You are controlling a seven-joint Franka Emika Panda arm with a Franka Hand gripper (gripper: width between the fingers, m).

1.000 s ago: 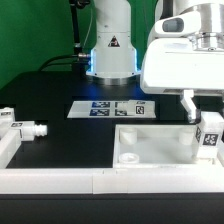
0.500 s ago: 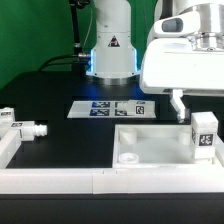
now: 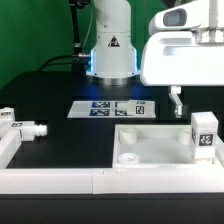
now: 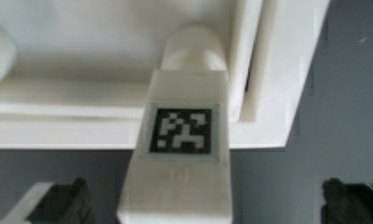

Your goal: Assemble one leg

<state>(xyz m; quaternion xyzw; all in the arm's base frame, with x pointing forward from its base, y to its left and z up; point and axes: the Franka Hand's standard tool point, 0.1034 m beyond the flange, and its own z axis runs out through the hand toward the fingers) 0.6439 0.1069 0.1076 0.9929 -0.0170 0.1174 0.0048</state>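
White arm [image 3: 110, 25] — blue-lit base [image 3: 112, 69], triangular warning sticker [image 3: 112, 43].

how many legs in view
3. Upright leg at the panel's corner; lying leg on the table, exterior view's left; cropped leg beside it. Others may be hidden.

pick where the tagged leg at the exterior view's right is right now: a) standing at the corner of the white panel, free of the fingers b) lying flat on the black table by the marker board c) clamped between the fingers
a: the leg stands upright at the corner of the white panel, and the wrist view shows the fingers spread on either side, not touching it.
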